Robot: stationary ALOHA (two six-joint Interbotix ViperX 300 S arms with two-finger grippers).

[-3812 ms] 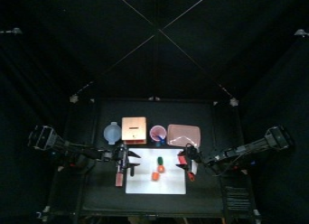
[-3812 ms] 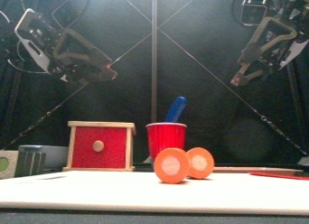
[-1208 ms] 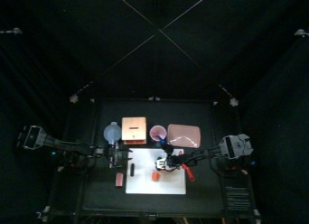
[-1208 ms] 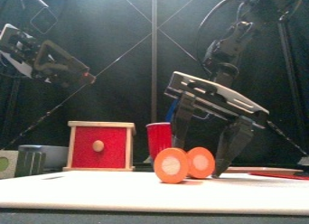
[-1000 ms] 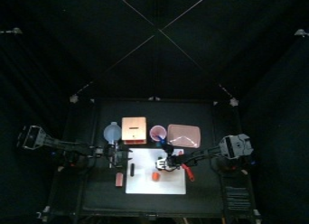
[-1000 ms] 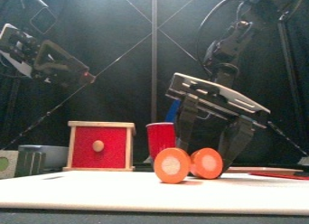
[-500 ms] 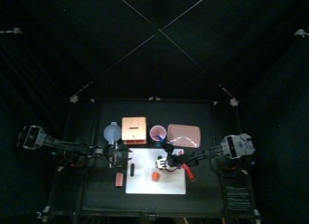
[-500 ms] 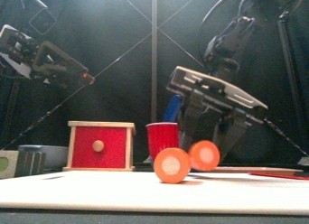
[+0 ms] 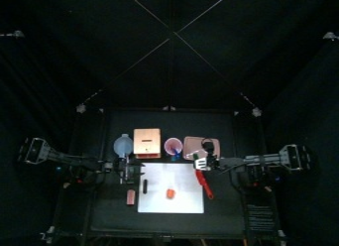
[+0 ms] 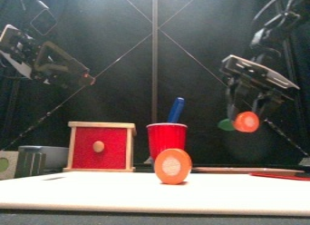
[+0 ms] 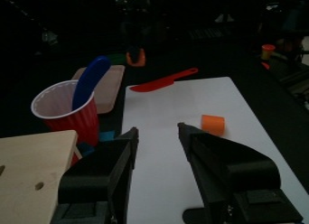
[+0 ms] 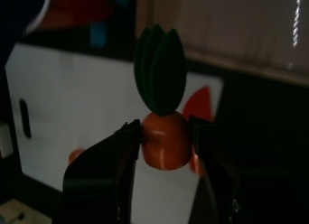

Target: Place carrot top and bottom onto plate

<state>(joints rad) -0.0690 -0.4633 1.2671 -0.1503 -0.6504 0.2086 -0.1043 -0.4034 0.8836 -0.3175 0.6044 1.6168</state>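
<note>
Carrot top (image 12: 164,137), orange chunk with green leaves, sits pinched between the right gripper (image 10: 246,121) jaws, lifted clear of the table; in the top view it hangs over the plate (image 9: 209,142), and whether it touches the plate can't be told. Carrot bottom (image 10: 173,165) lies alone on the white board (image 9: 153,195), well apart from both grippers. Red cup (image 10: 169,139) behind the board holds a blue tool (image 10: 176,109) leaning out. Red stick-like tool (image 11: 163,80) lies at the board's right edge. Red-fronted wooden block (image 10: 101,145) stands left of the cup. Left gripper (image 11: 154,142) hovers over the board's left side, jaws parted, holding nothing.
</note>
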